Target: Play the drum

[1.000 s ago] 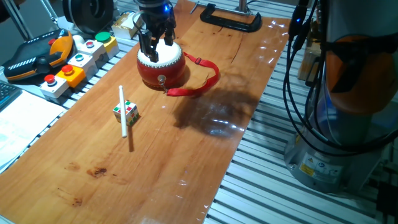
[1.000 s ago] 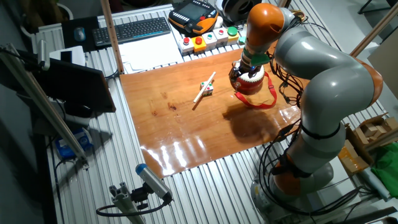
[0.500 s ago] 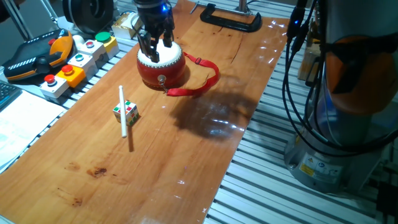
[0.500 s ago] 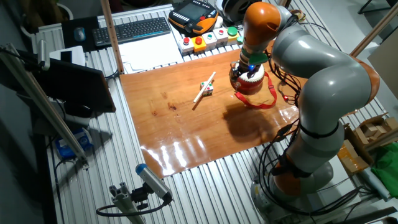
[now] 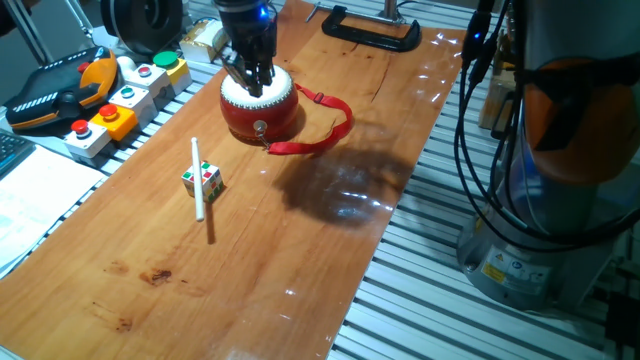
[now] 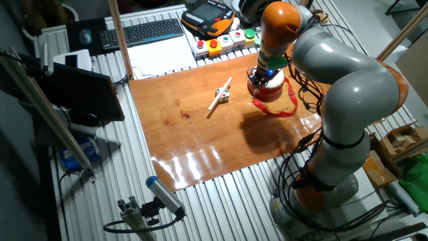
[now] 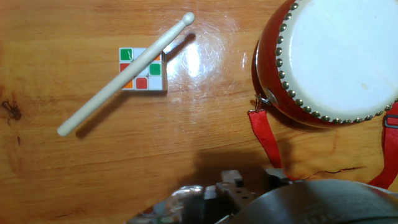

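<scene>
A pale wooden drumstick [image 5: 198, 177] lies propped across a small multicoloured puzzle cube [image 5: 202, 180] on the varnished wooden tabletop [image 5: 330, 230], nearer the fixed camera than the drum and well apart from it; nothing grips the stick. Beyond them stands the small round red barrel-shaped drum with the white skin and studded rim [image 5: 259, 108], its red fabric strap loop [image 5: 322, 128] curling out on the board to the side away from the stick. The black two-finger gripper [image 5: 250, 82] of the orange-and-grey arm hangs directly over the skin, fingers drawn close together with nothing between them, tips clearly above the surface.

By these pictures the gripper is not striking the drum now, the fingers only closing in the air. How many taps are done or left cannot be judged.

Behind the drum, a grey box of coloured push-buttons [image 5: 125, 95] and a black clamp [image 5: 372, 33] sit at the table's far edges. In the other fixed view the gripper covers only a small part of the drum. The hand view shows the skin's far side cut off by the frame, and the fingers appear only as a blurred dark mass at the bottom edge.
</scene>
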Robot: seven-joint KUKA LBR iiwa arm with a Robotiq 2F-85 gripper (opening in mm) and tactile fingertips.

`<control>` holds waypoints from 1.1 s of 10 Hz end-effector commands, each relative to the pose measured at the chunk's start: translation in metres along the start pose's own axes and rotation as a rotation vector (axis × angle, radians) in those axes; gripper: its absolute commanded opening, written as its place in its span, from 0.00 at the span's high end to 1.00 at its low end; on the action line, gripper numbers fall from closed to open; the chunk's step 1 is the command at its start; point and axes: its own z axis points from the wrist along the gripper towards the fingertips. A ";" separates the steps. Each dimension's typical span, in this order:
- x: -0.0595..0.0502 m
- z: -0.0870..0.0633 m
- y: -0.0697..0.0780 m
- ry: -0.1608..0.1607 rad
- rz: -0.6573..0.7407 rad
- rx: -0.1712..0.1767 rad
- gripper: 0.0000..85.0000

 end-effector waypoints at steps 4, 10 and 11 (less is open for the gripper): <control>-0.001 0.002 0.002 -0.003 0.024 0.000 0.99; -0.015 0.029 0.026 -0.030 0.083 -0.003 0.99; -0.017 0.036 0.031 -0.035 0.099 -0.003 0.99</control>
